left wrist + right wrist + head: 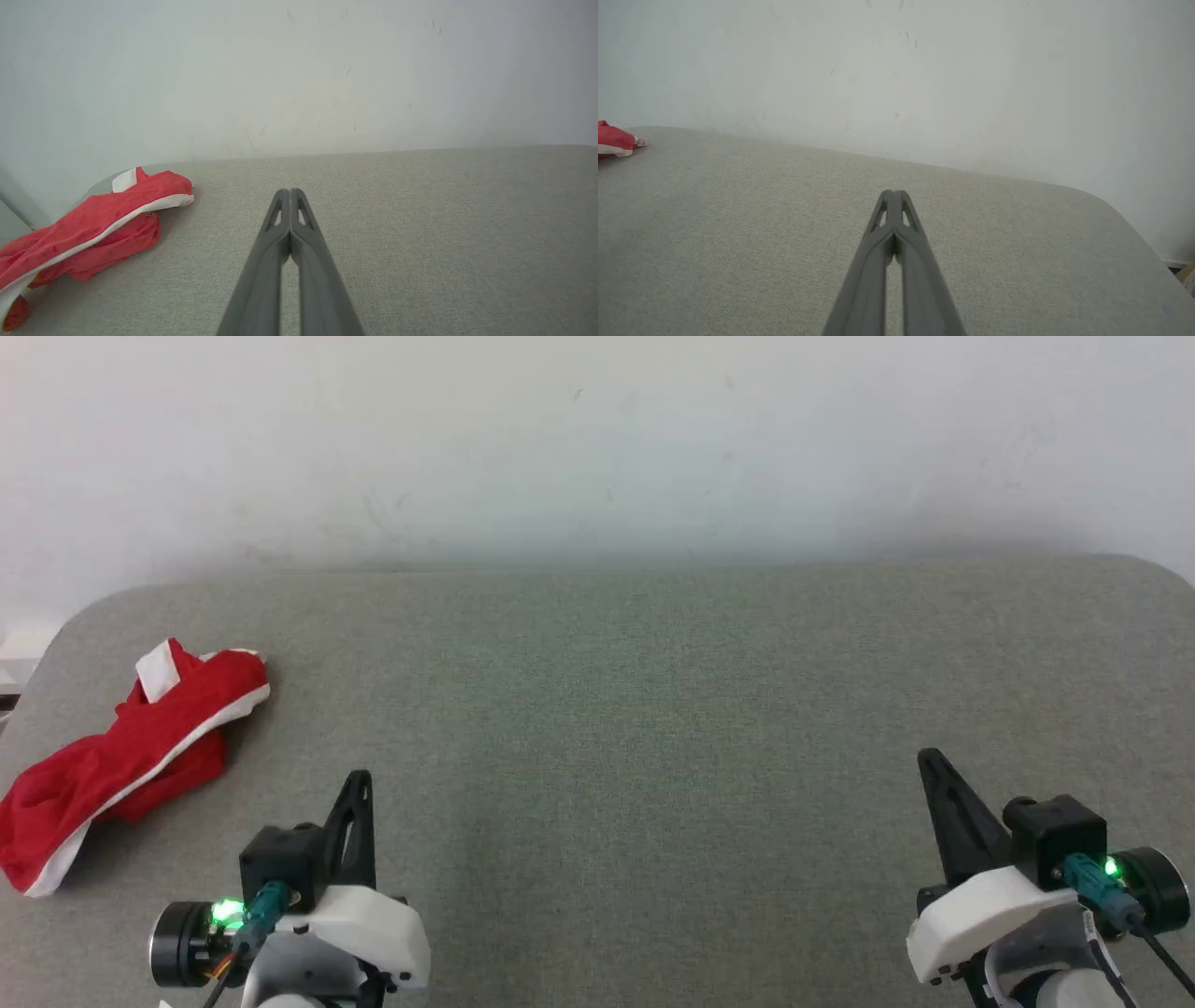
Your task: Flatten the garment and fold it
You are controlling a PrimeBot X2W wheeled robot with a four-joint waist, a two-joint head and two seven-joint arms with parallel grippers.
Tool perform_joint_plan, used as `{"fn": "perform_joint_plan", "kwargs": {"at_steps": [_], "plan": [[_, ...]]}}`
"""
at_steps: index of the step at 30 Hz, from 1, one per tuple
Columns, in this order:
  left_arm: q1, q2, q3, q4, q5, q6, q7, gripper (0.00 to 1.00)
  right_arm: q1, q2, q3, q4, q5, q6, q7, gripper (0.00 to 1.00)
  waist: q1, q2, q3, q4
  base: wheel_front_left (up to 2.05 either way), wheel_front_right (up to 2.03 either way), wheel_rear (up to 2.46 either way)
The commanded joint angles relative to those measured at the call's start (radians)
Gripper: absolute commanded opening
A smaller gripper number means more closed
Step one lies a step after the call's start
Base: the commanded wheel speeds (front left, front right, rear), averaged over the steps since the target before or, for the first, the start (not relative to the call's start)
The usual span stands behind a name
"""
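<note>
The red shorts [131,756] lie crumpled in a long bundle at the table's left edge, white stripes showing along the folds. The left wrist view has the shorts [88,228] at its left, and a corner of the shorts [614,140] peeks in at the right wrist view's left border. My left gripper [359,779] is shut and empty near the front of the table, right of the bundle and apart from it; its tips [289,192] meet. My right gripper [927,758] is shut and empty at the front right, far from the cloth, its tips [893,193] pressed together.
A grey fabric-covered table [635,709] with rounded corners spans the scene, backed by a pale wall [597,448]. The shorts lie close to the table's left edge. A bit of floor and a tan object [1183,273] show past the right corner.
</note>
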Motion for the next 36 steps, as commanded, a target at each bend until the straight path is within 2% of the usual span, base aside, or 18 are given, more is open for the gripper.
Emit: {"fn": "perform_joint_plan", "kwargs": {"at_steps": [1, 36], "plan": [[-0.013, -0.002, 0.004, -0.005, 0.007, -0.008, 0.0, 0.0, -0.015, -0.001, -0.002, -0.006, 0.007, 0.005, 0.0, 0.0, 0.0, -0.0001, 0.0, 0.0, 0.0, 0.0, 0.0], [-0.013, -0.002, 0.004, -0.005, 0.007, -0.008, 0.0, 0.0, -0.015, -0.001, -0.002, -0.006, 0.007, 0.005, 0.0, 0.0, 0.0, -0.0001, 0.0, 0.0, 0.0, 0.0, 0.0]]}}
